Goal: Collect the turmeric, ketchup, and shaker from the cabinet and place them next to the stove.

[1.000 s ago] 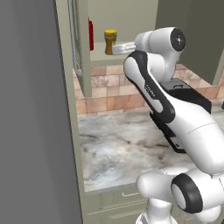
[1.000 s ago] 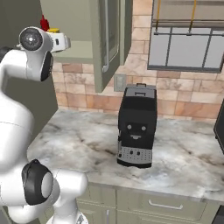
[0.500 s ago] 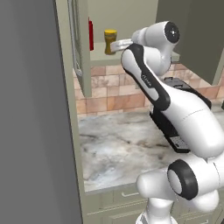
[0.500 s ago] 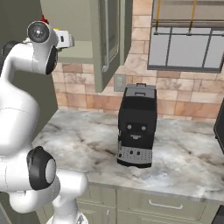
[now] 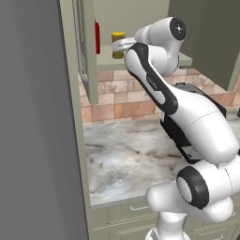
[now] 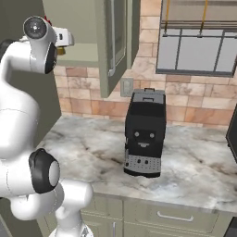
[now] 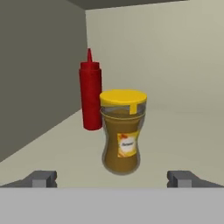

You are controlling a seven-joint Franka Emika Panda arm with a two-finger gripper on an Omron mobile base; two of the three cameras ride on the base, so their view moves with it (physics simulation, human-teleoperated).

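While upright on cabinet [image 7: 183,65] shelf | turmeric [image 7: 122,131] | ketchup [image 7: 91,98] behind

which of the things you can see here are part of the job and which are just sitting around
Part of the job:
turmeric jar
ketchup bottle
cabinet, door open
hand, open, facing the jar

Just sitting around:
coffee machine
marble counter
wall socket

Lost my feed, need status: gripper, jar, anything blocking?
Gripper open, empty, inside cabinet. Turmeric upright on shelf, centred ahead between fingertips. Ketchup behind it, off to one side; path clear.
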